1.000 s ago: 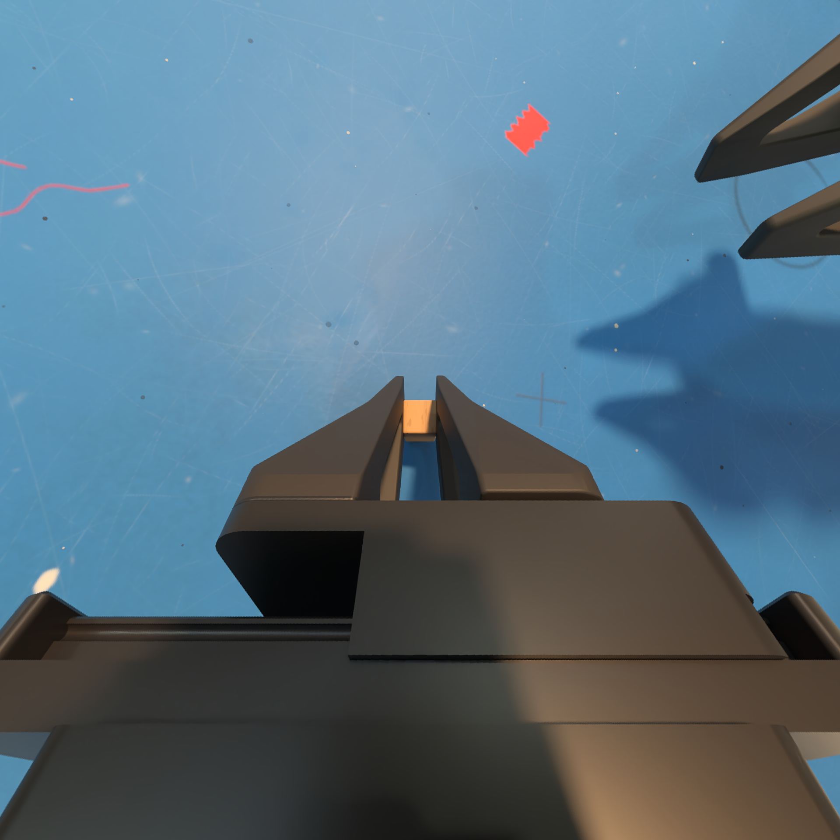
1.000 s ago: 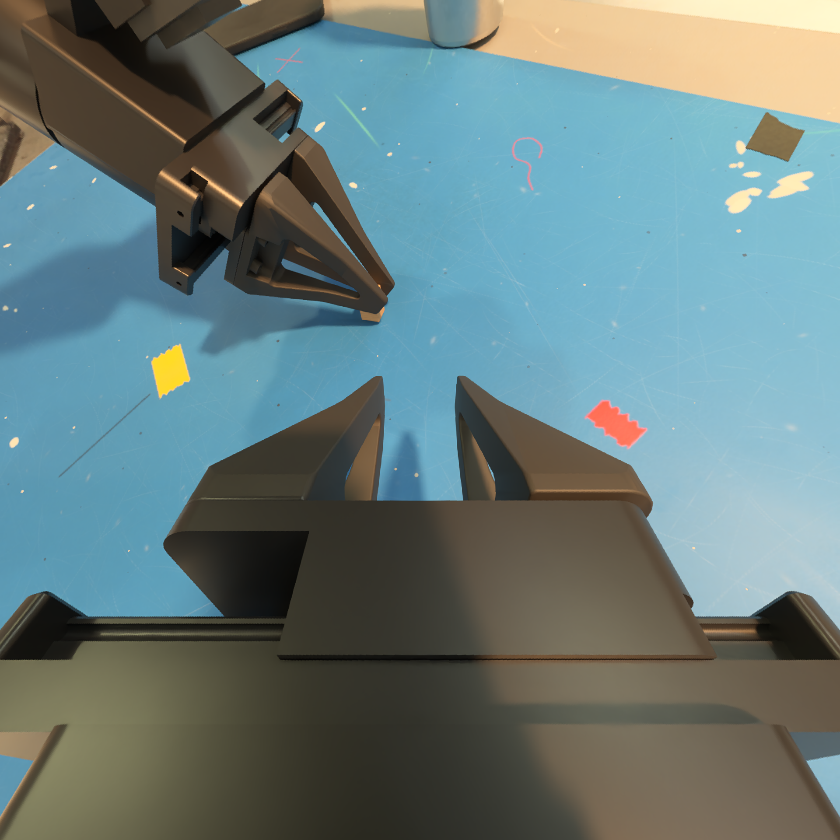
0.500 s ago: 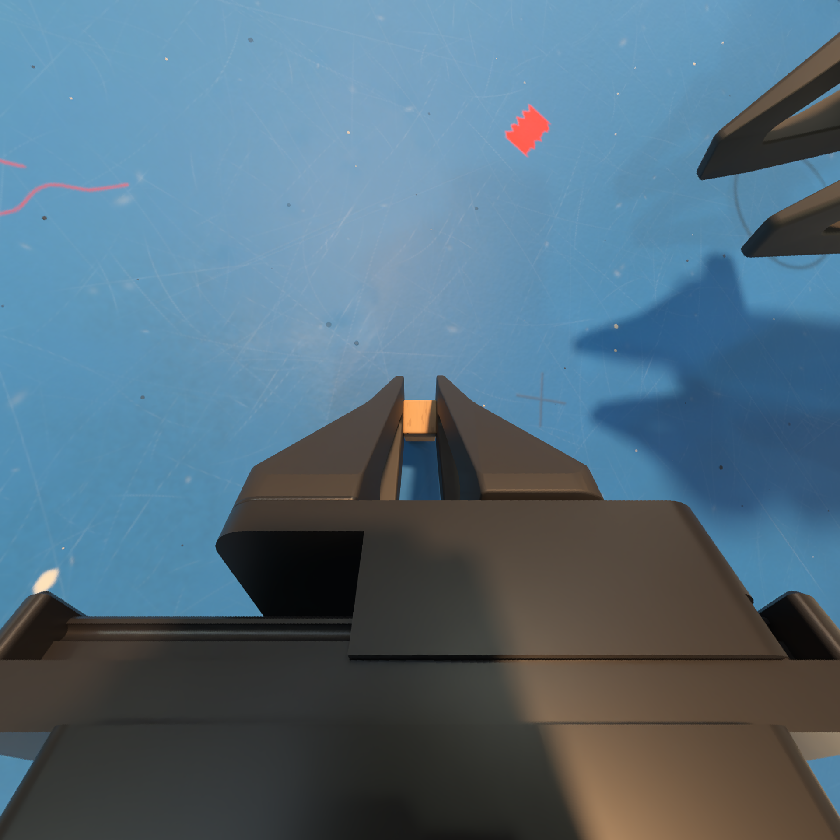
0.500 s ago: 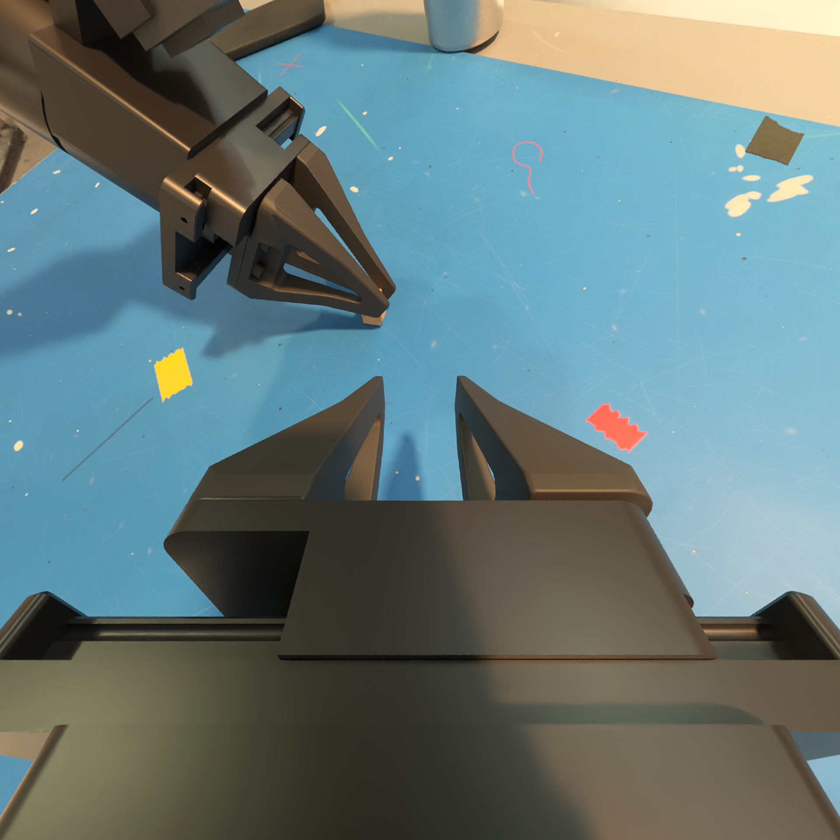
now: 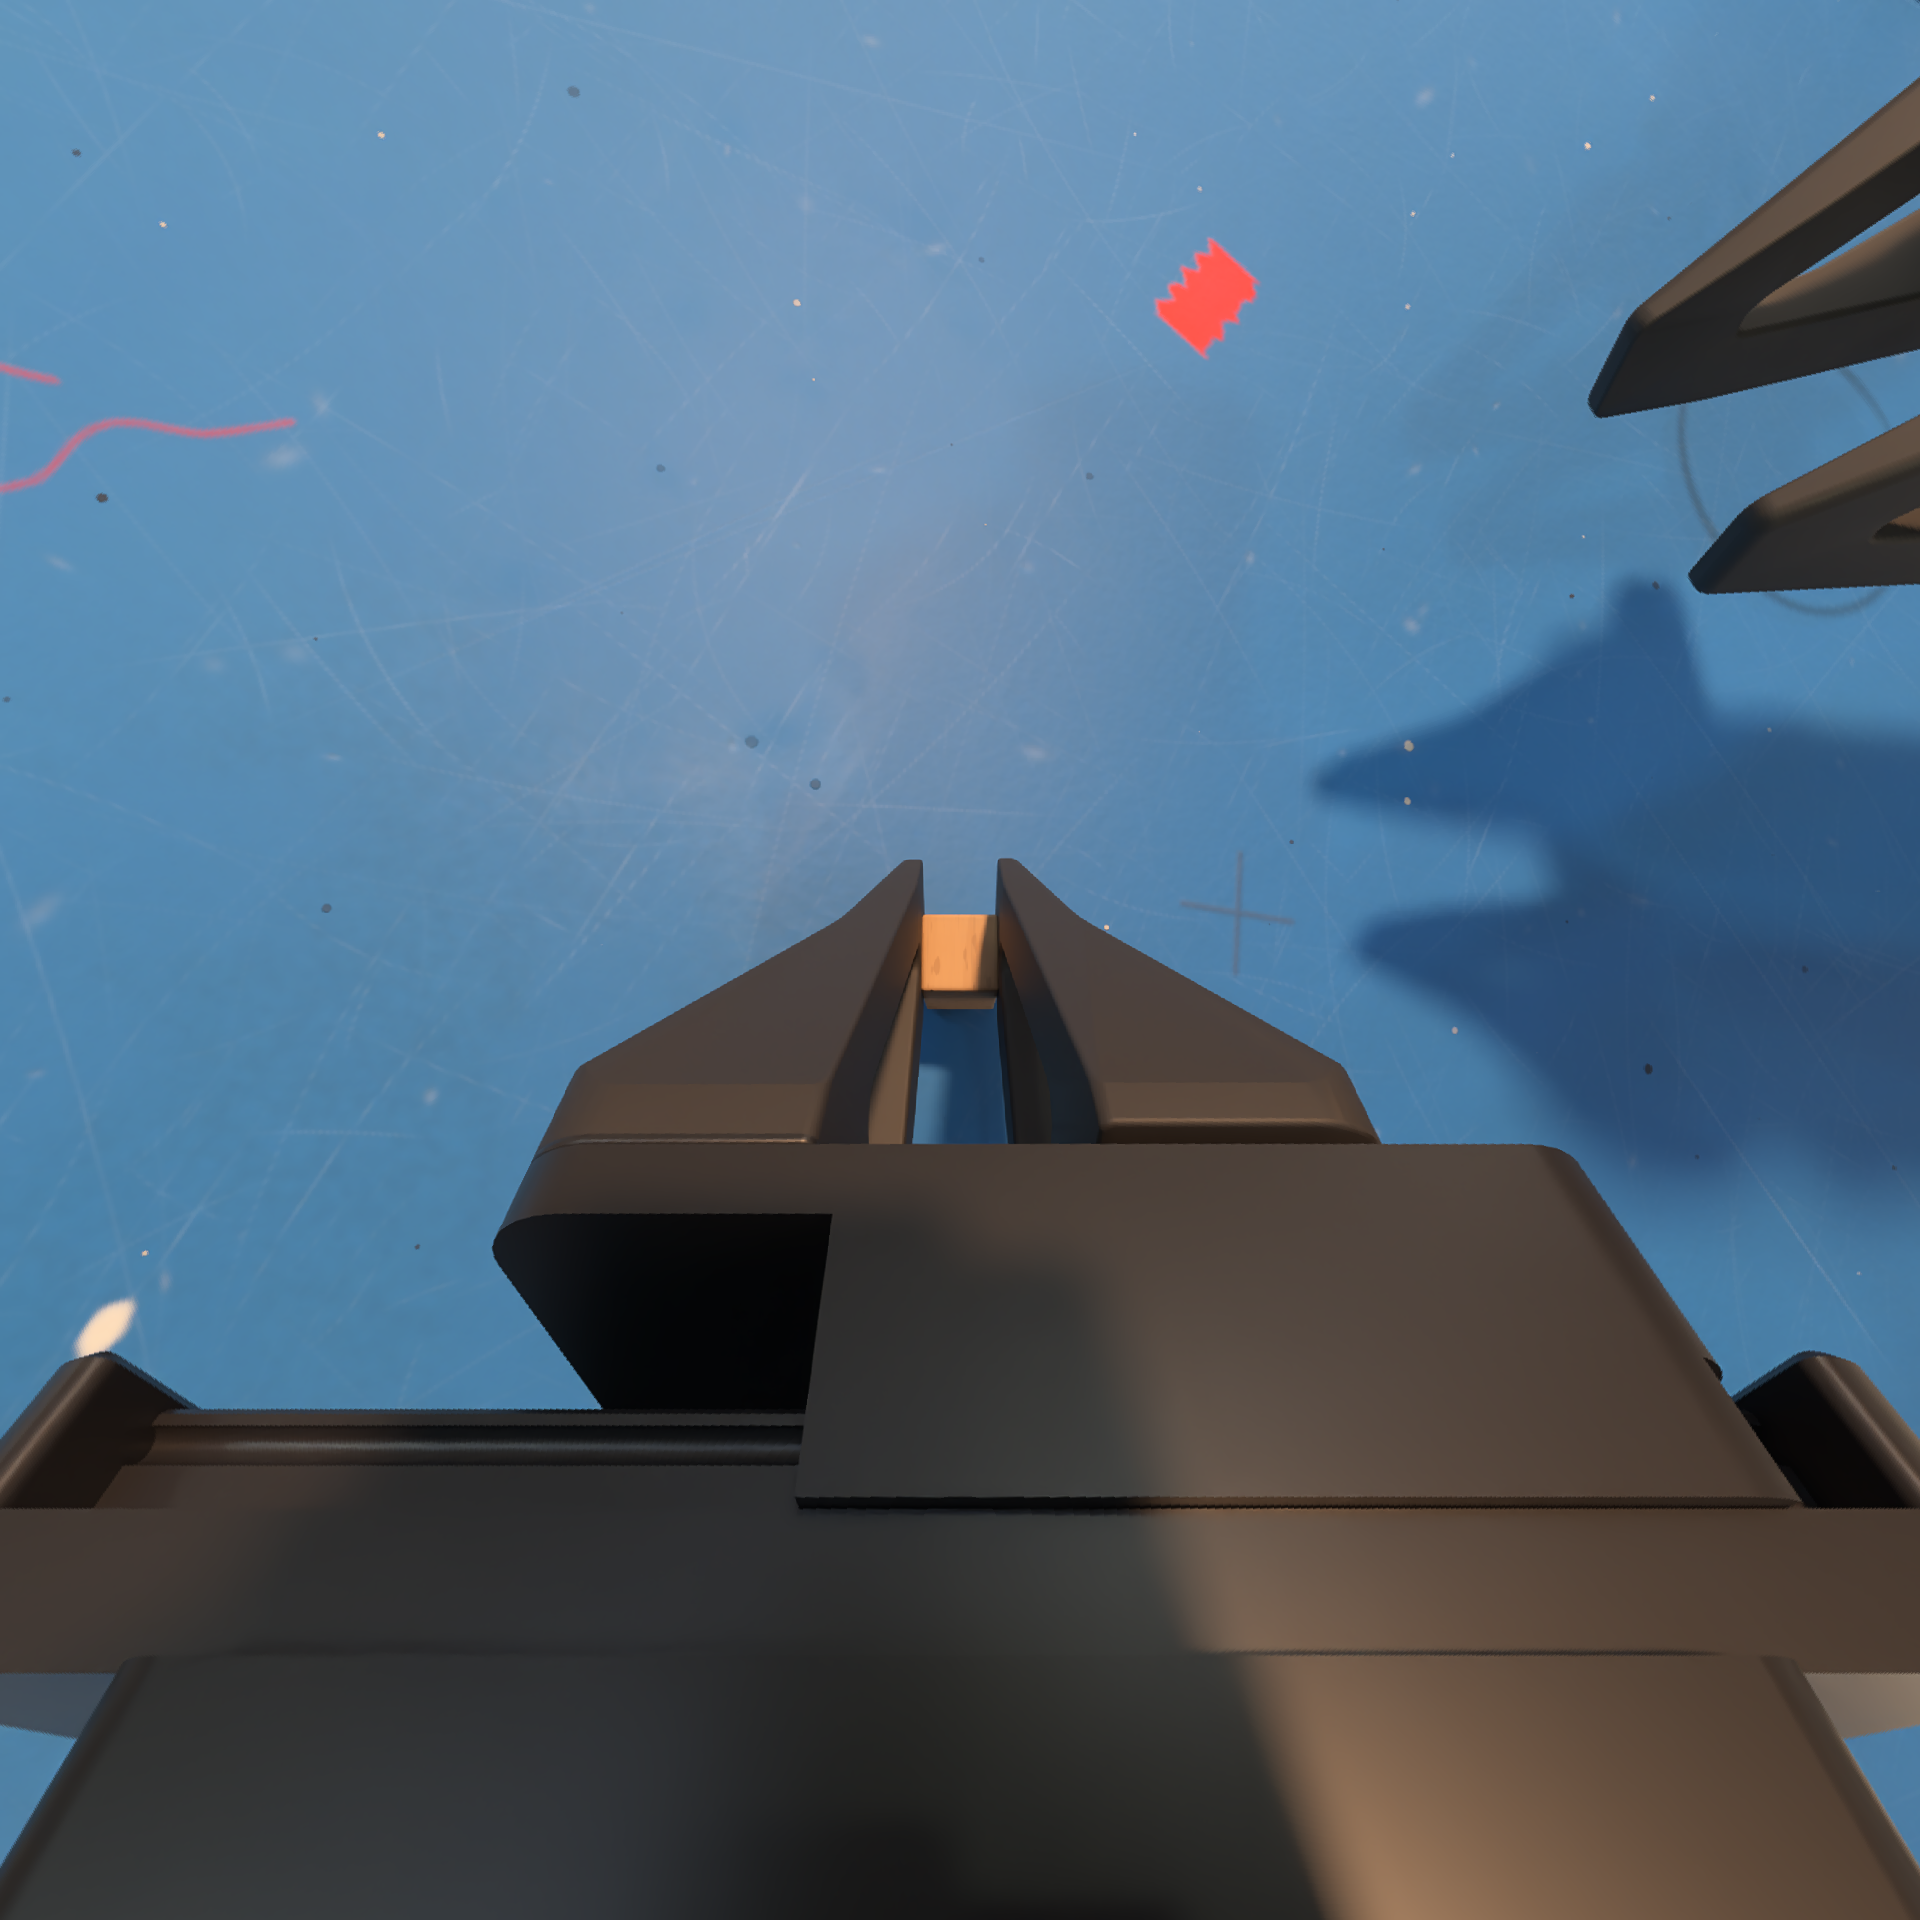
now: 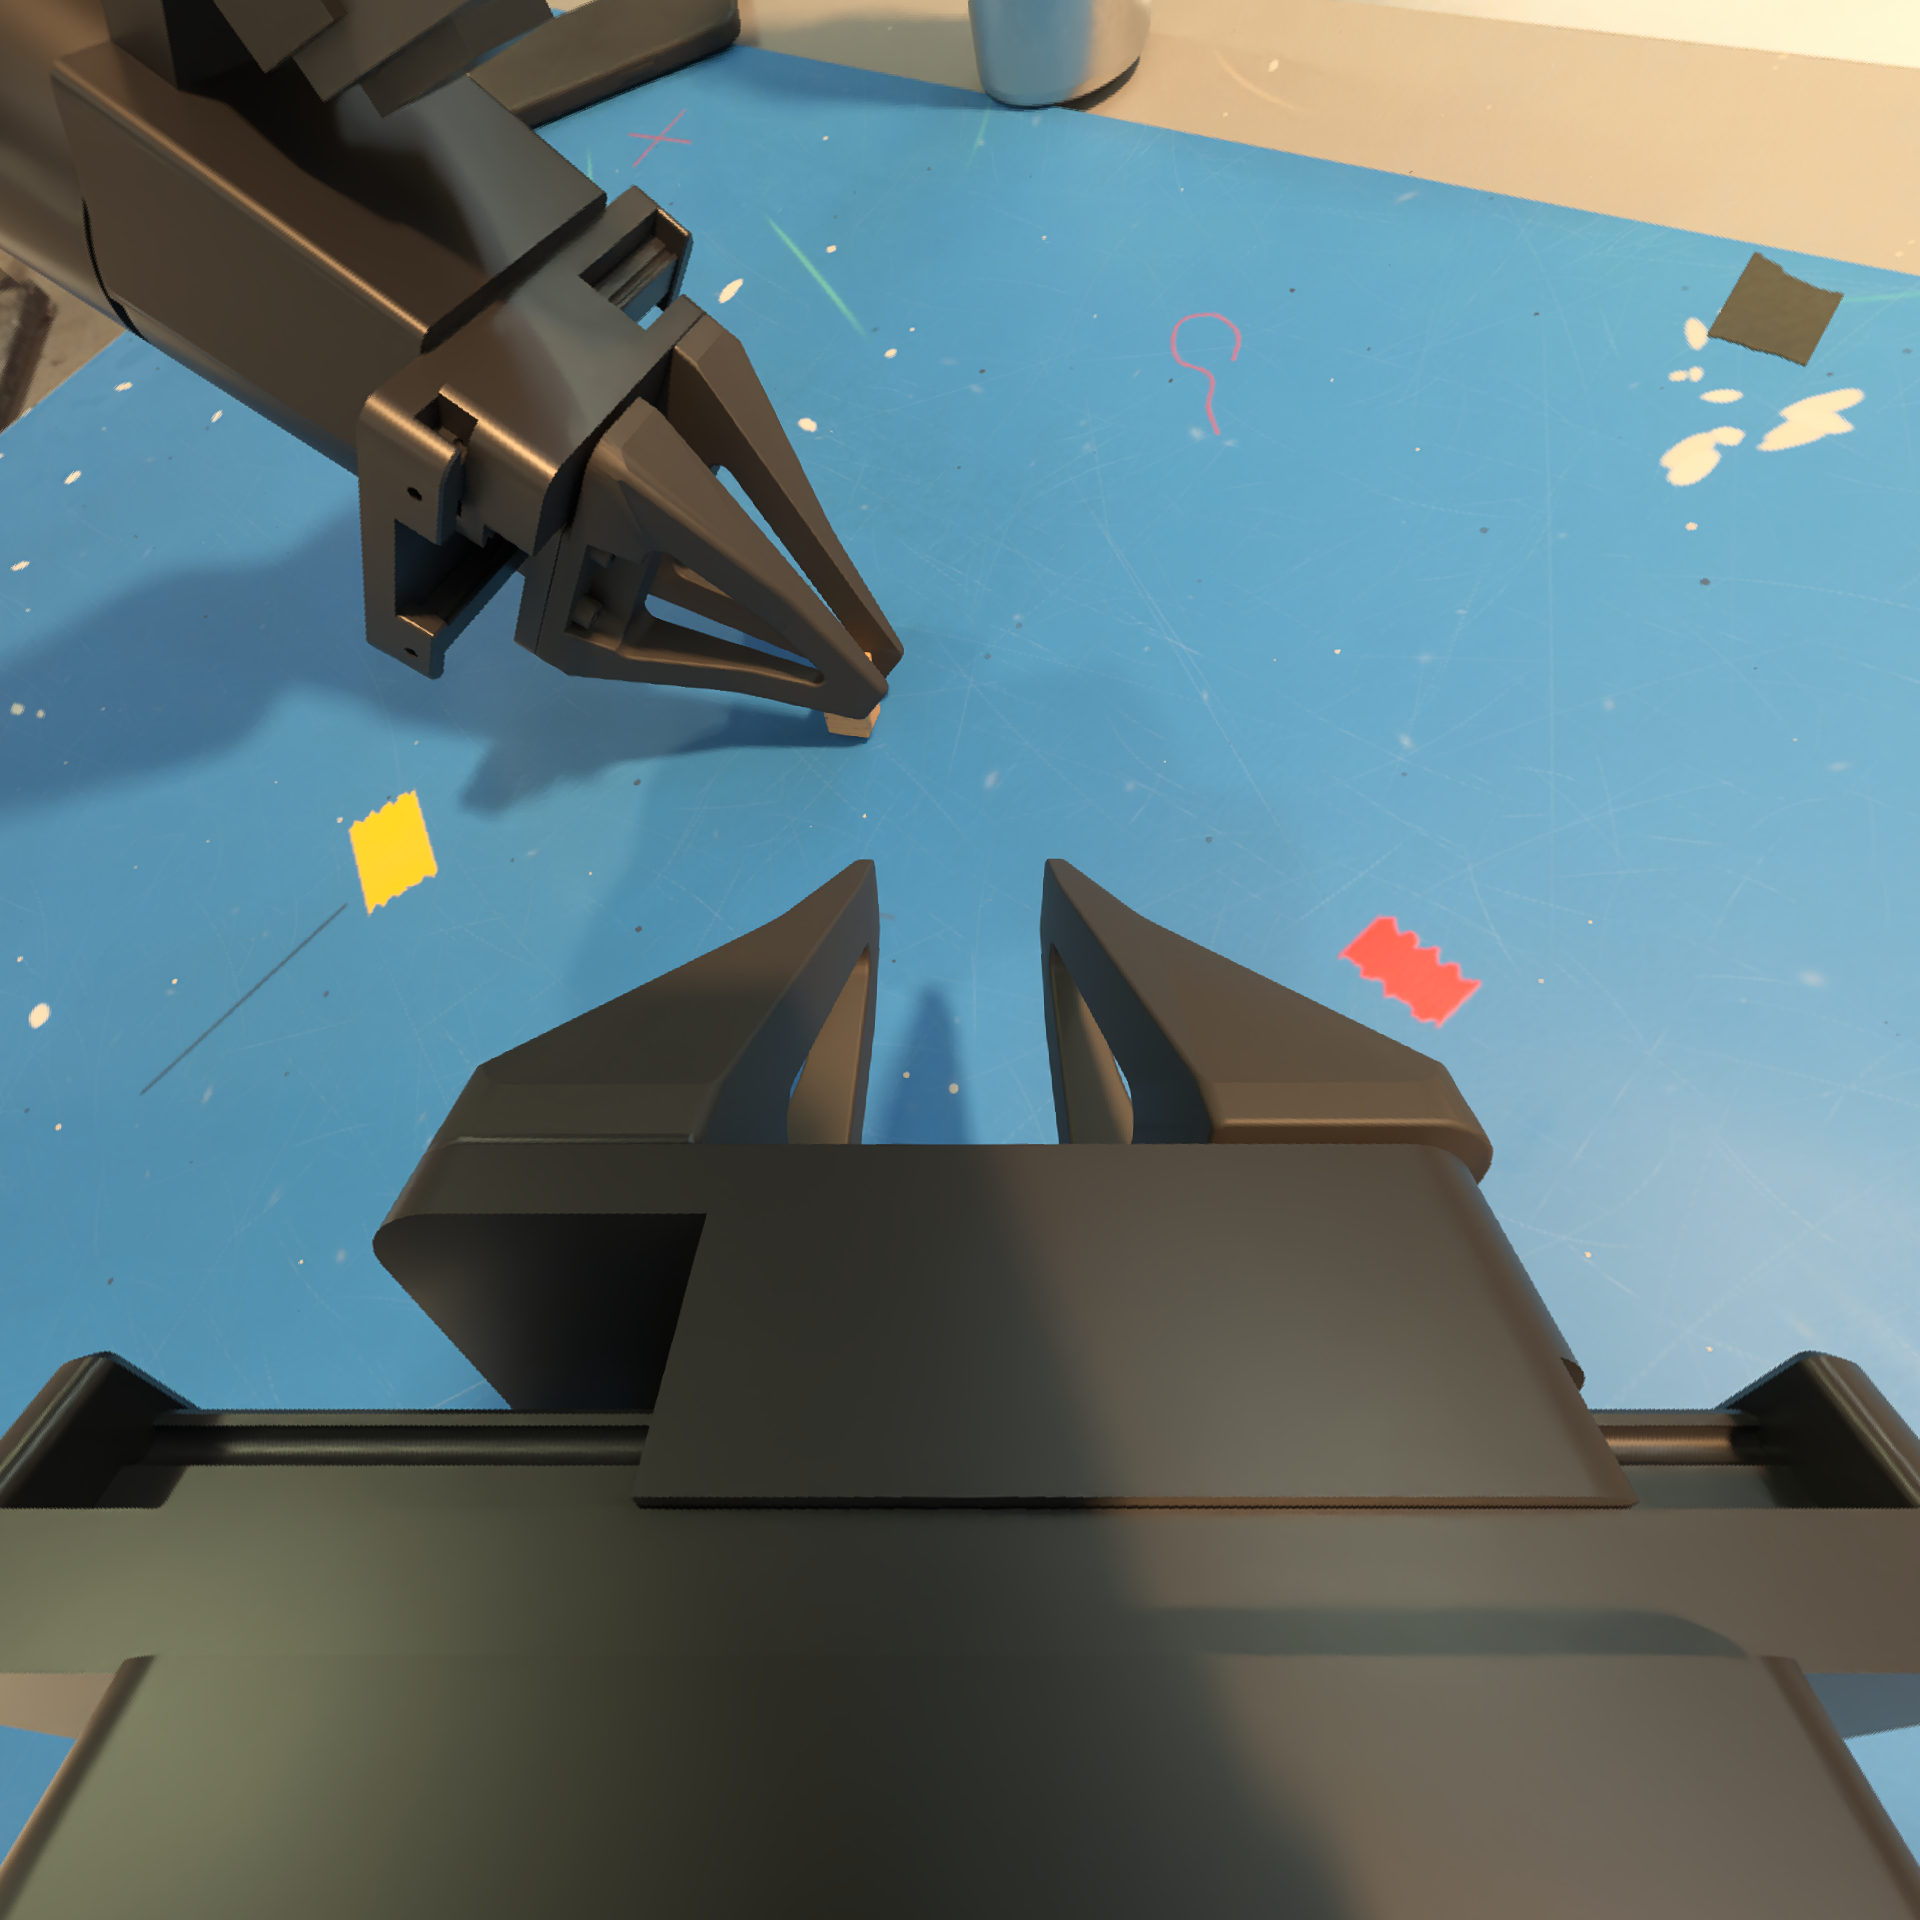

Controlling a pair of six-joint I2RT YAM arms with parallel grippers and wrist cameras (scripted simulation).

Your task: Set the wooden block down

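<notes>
A small light wooden block (image 5: pixel 958 954) sits clamped between the fingers of my left gripper (image 5: pixel 959 883), just behind the tips. In the right wrist view the left gripper (image 6: pixel 883 670) points down at the blue mat (image 6: pixel 1351 675), and the block's lower end (image 6: pixel 854 724) pokes out under its tips, at or just above the mat. My right gripper (image 6: pixel 959 883) is open and empty, a short way in front of the left one. Its fingers (image 5: pixel 1766 343) also show at the right edge of the left wrist view.
A red tape scrap (image 6: pixel 1410 968) lies right of my right gripper; it also shows in the left wrist view (image 5: pixel 1205 296). A yellow tape scrap (image 6: pixel 392 850) lies to the left. A metal cup (image 6: pixel 1049 47) stands at the mat's far edge, a dark patch (image 6: pixel 1775 309) at the far right.
The left gripper still holds the block in the same spot. The right wrist view is almost unchanged, and the left gripper looks as near as before.
</notes>
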